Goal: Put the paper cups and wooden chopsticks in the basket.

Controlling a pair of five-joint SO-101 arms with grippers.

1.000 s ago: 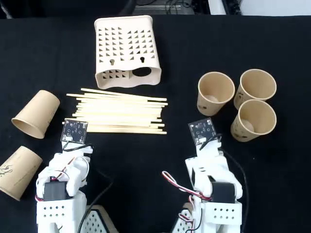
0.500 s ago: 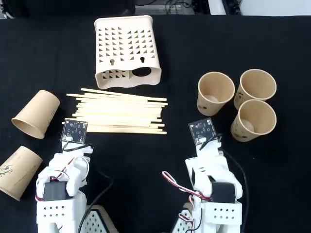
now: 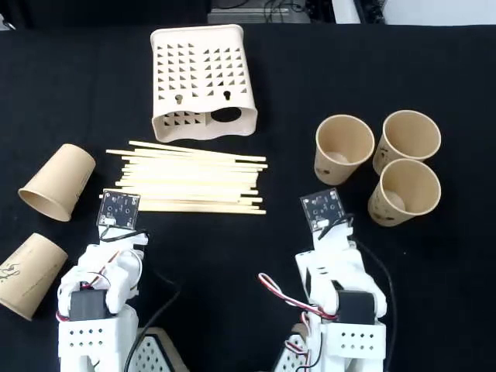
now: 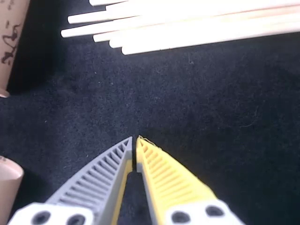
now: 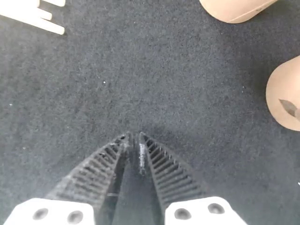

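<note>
Nothing has moved: both arms sit parked, probably awaiting a start, left gripper [image 4: 135, 140] and right gripper [image 5: 133, 137] pinched together and empty, chopsticks [image 3: 190, 182] piled just before the basket [image 3: 203, 81], cups [image 3: 343, 147] on either side.

Black felt-like cloth [image 3: 434, 77] spread over whole table. Dark equipment with cables [image 3: 263, 9] just past far edge. White surface [image 3: 442, 11] beyond far right corner.

No legible text or numbers
</note>
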